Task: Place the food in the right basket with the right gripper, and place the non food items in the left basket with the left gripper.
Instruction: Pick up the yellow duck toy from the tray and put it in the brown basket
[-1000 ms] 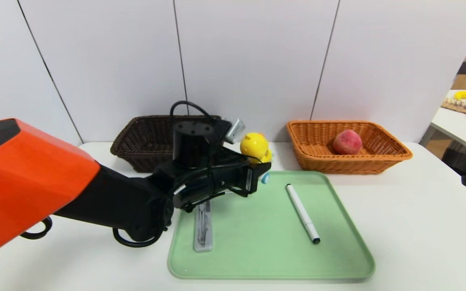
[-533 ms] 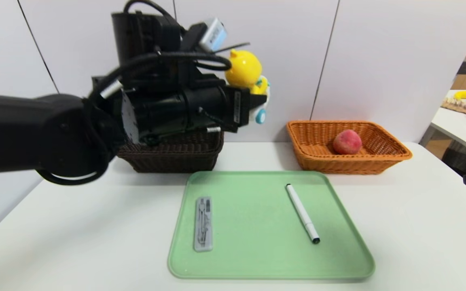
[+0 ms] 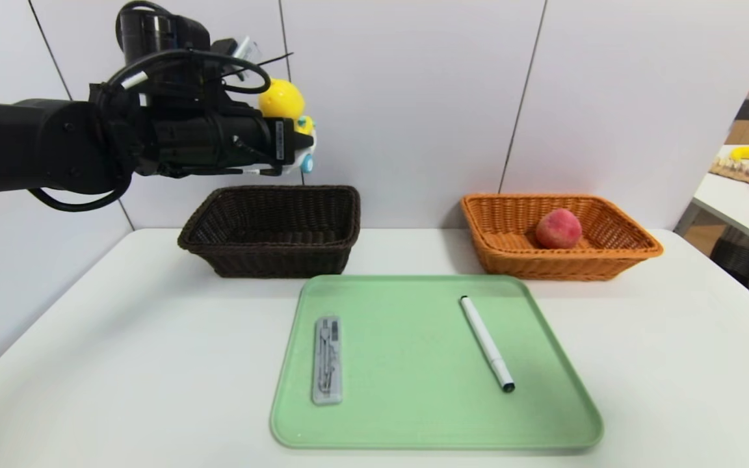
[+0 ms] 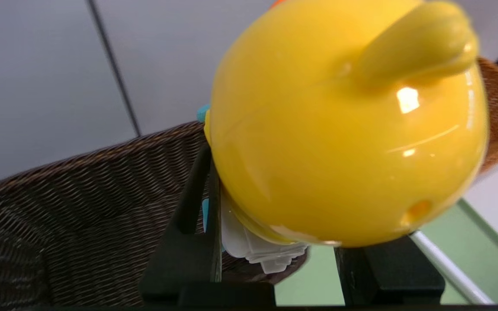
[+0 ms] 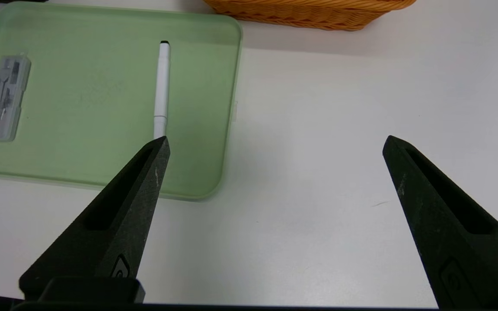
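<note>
Duck toy (image 3: 283, 104) clamped in my left gripper (image 3: 296, 146), high above dark brown basket (image 3: 270, 227). My right gripper (image 5: 275, 144) spread wide, idle over table (image 5: 339, 129) beside green tray (image 5: 102, 108).

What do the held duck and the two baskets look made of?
Duck toy: glossy hard plastic, judging by sharp highlights. Dark brown basket and orange-tan basket: woven wicker or a plastic imitation; strand pattern shows, fibre unclear.
</note>
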`<state>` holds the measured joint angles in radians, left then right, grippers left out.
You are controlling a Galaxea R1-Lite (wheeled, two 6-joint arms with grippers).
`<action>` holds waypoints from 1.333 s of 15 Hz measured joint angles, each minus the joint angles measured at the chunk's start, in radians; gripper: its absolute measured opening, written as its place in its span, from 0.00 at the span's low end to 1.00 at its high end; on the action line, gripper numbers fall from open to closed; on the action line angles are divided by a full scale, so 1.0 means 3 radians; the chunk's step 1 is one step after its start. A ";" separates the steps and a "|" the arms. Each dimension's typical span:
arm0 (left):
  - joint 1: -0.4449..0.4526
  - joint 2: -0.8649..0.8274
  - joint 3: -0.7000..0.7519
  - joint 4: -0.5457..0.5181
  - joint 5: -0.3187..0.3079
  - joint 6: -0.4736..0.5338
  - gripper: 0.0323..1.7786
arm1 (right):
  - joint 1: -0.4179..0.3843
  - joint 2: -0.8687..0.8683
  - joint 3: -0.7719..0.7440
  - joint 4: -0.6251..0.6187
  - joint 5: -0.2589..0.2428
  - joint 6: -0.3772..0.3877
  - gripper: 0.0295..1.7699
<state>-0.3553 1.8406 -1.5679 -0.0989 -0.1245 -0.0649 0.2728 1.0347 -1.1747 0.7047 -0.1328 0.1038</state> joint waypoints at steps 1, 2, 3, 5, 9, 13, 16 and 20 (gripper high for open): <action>0.0080 0.0075 -0.0001 0.0003 0.0004 0.0000 0.39 | 0.0000 -0.0006 0.0003 0.0000 -0.0001 0.0003 0.96; 0.0147 0.0152 -0.0003 0.0017 0.0009 0.0000 0.39 | 0.0000 -0.0013 0.0003 -0.0001 -0.0001 0.0008 0.96; 0.0194 0.0218 -0.0001 0.0055 0.0014 0.0000 0.39 | 0.0000 -0.0018 0.0003 -0.0001 -0.0003 0.0011 0.96; 0.0257 0.0317 0.0007 0.0191 0.0022 -0.0001 0.39 | -0.0001 -0.0028 0.0004 -0.0001 -0.0001 0.0011 0.96; 0.0402 0.0477 0.0011 0.0282 0.0023 0.0082 0.39 | -0.0013 -0.0052 0.0008 0.0006 0.0004 0.0011 0.96; 0.0504 0.0611 0.0006 0.0287 0.0022 0.0122 0.39 | -0.0026 -0.0060 0.0008 0.0001 0.0006 0.0030 0.96; 0.0601 0.0705 0.0006 0.0287 0.0021 0.0167 0.39 | -0.0026 -0.0072 -0.0006 0.0001 0.0001 0.0117 0.96; 0.0709 0.0808 -0.0008 0.0260 0.0019 0.0222 0.39 | -0.0026 -0.0112 0.0003 0.0006 -0.0001 0.0126 0.96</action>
<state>-0.1428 2.0830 -1.5702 -0.0211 -0.1187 0.0017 0.2649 1.0011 -1.1738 0.7066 -0.1332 0.1417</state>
